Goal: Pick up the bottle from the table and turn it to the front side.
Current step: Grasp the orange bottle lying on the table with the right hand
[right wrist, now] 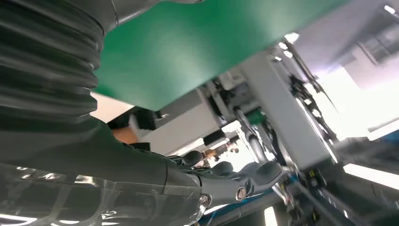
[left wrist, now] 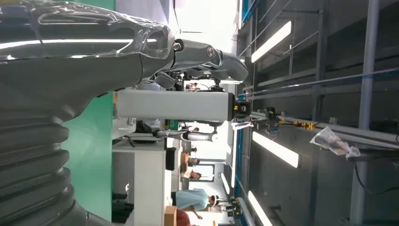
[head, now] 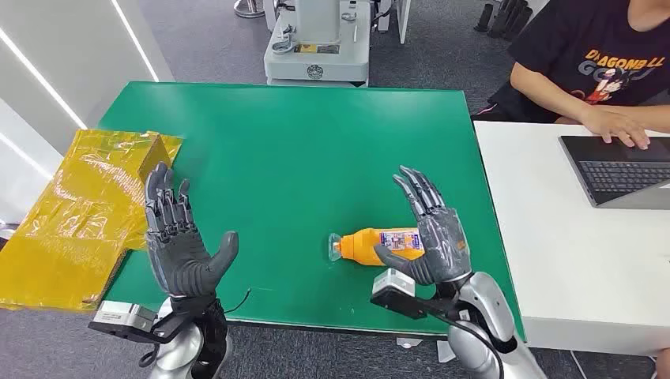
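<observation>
The orange bottle lies on its side near the front edge of the green table, its long axis running left to right, clear cap end pointing towards the robot's left. The right hand is nearest, raised just beside the bottle's base end, fingers spread, holding nothing. The left hand hovers well apart, also spread and empty.

Crinkled yellow plastic sheets lay left of the green bench; a person typed on a grey laptop.
</observation>
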